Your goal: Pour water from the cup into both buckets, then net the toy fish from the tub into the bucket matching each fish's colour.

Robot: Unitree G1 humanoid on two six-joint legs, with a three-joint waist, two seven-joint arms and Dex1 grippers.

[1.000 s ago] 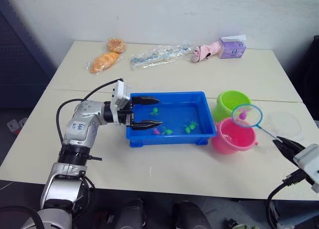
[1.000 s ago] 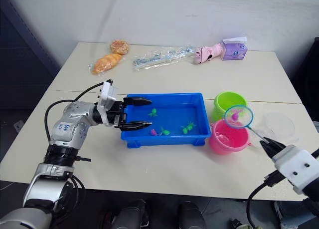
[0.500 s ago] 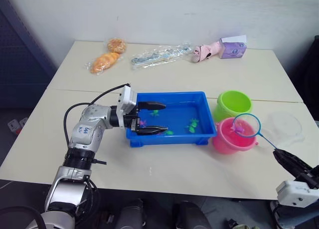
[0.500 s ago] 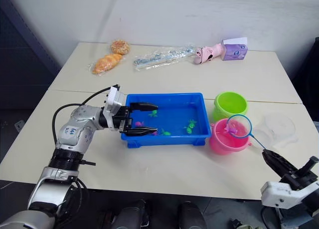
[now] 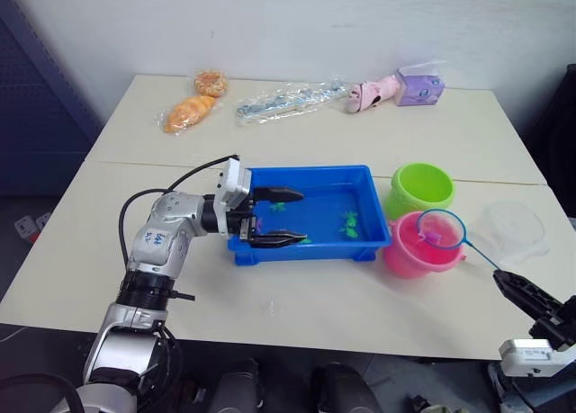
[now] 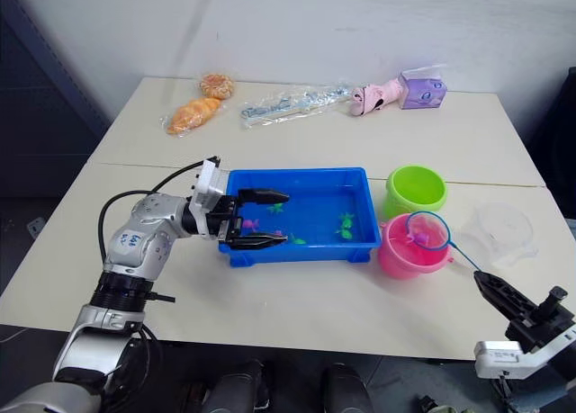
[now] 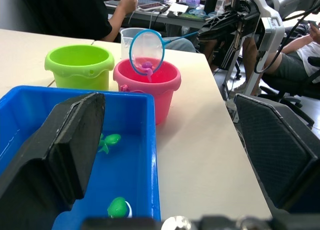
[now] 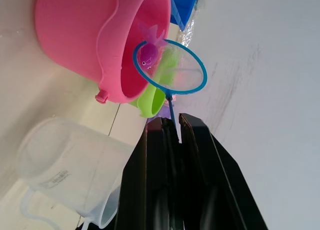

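The blue tub sits mid-table with water, green fish and a pink fish in it. My left gripper is open over the tub's left end, one finger above the water and the other along the front rim. To the tub's right stand the pink bucket and, behind it, the green bucket. My right gripper is shut on the net's thin handle. The net hangs over the pink bucket's right rim with a pink fish in its mesh. The clear cup stands right of the buckets.
Two bread pieces, a clear plastic bag, a pink toy and a purple box lie along the table's back. The left wrist view has a seated person and chairs beyond the table's right edge.
The net with the pink fish came down from above the two buckets to the pink bucket's rim as my right arm dropped. My left gripper reached farther over the tub.
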